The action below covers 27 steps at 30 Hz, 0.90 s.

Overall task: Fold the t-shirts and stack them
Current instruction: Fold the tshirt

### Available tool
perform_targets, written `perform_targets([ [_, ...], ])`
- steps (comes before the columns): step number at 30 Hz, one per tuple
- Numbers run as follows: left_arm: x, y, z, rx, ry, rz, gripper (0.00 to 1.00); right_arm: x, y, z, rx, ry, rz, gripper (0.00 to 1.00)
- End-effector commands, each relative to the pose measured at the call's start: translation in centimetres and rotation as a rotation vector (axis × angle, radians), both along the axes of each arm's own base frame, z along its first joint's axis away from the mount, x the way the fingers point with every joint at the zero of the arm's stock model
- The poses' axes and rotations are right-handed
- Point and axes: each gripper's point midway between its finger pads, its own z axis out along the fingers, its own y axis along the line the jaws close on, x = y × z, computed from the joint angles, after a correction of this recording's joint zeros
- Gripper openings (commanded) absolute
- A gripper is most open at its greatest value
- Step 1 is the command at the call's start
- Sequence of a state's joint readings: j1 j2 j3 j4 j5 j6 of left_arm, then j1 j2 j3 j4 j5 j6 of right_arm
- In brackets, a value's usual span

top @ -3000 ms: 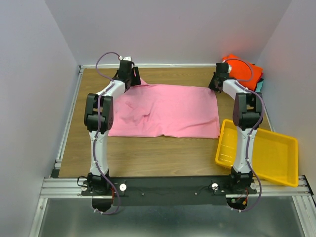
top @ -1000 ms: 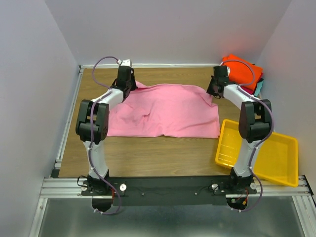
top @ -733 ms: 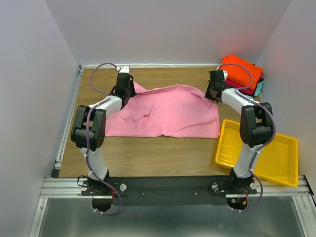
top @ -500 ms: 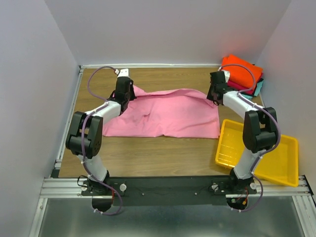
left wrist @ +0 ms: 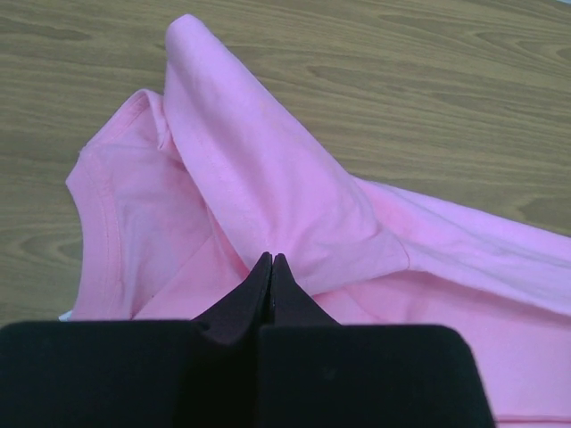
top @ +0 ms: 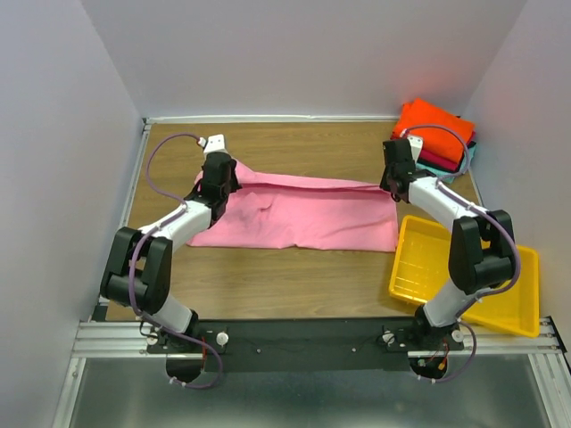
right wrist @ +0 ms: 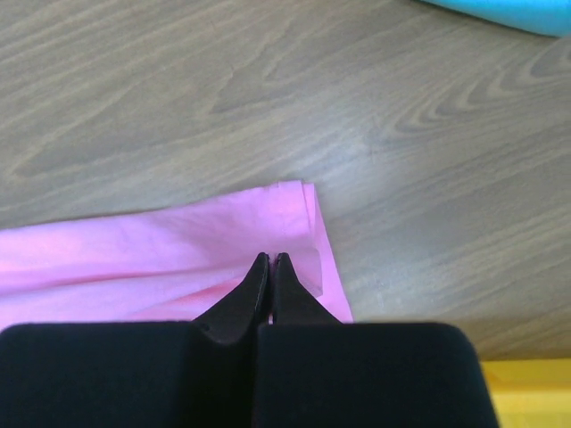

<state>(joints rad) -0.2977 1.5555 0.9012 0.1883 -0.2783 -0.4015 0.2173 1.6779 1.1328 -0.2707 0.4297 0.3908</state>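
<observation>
A light pink t-shirt [top: 303, 214] lies across the wooden table [top: 268, 276], its far edge lifted and drawn toward the near side. My left gripper [top: 218, 183] is shut on the shirt's far left corner; in the left wrist view the gripper [left wrist: 270, 259] pinches a raised fold of the pink t-shirt [left wrist: 268, 196]. My right gripper [top: 393, 178] is shut on the far right corner; in the right wrist view the gripper [right wrist: 270, 259] clamps the doubled hem of the pink t-shirt [right wrist: 178, 250]. A stack of t-shirts [top: 437, 129], orange on top with crimson and teal under it, sits at the far right corner.
A yellow plastic tray [top: 500, 285] hangs over the table's near right edge, close beside the right arm. Lilac walls enclose the table at the back and both sides. A teal edge [right wrist: 517, 13] shows at the top of the right wrist view.
Both grippers have pulled the shirt's far edge toward the near side, so the pink shirt now looks narrower front to back. Both arms have drawn back and raised their elbows.
</observation>
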Motion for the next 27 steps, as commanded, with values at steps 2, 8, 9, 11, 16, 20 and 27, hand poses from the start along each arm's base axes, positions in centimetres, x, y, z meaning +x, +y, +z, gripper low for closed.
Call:
perform_targets([
  [2, -1.4, -0.4, 1.7, -0.004, -0.059, 0.026, 0.00, -1.9, -0.7, 1.1, -0.047, -0.025, -0.028, 0.02],
  [8, -3.4, -0.7, 2.1, -0.011, -0.072, 0.036, 0.00, -3.7, -0.6, 1.7, -0.050, -0.049, -0.036, 0.02],
  [9, -3.7, -0.7, 2.5, -0.017, -0.081, 0.039, 0.00, -4.2, -0.6, 1.5, -0.055, -0.044, -0.037, 0.02],
  [11, -4.2, -0.8, 2.4, -0.022, -0.079, 0.035, 0.00, -4.7, -0.7, 1.7, -0.055, -0.055, -0.043, 0.02],
  [16, -6.0, -1.6, 2.0, -0.039, -0.078, 0.019, 0.00, -6.9, -1.2, 0.5, -0.061, -0.042, -0.070, 0.02],
  [20, -7.8, -3.3, 1.4, -0.055, -0.064, -0.032, 0.05, -8.4, -1.0, 0.7, -0.050, -0.063, -0.074, 0.21],
  [27, -9.9, -4.1, 4.6, -0.109, -0.129, -0.078, 0.70, -8.6, 0.6, 5.5, 0.018, -0.206, -0.038, 0.84],
])
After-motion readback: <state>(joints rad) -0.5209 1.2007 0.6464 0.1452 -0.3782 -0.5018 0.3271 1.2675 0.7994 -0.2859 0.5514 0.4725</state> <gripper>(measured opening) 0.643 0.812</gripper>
